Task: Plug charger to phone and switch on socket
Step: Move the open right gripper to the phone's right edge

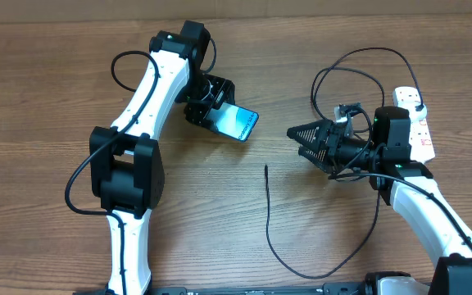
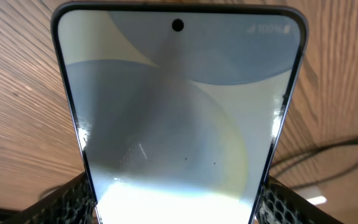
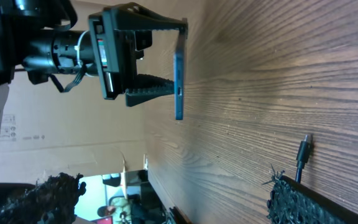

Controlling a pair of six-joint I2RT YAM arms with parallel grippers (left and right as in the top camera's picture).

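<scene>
Left gripper (image 1: 220,113) clamped on phone (image 1: 240,124), screen lit, near table (image 1: 47,246) centre. Right gripper (image 1: 295,140) spread wide, empty. Charger (image 1: 269,220) tip lies between grippers; socket (image 1: 417,123) far right.

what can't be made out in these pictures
Bottom edge and port of the phone: left wrist view, cut off by the frame's lower edge and washed out by glare.
Switches of the socket, on or off: overhead, too small, partly under the right arm.
Plug end of the charger: overhead, cable lost behind the right arm.
</scene>
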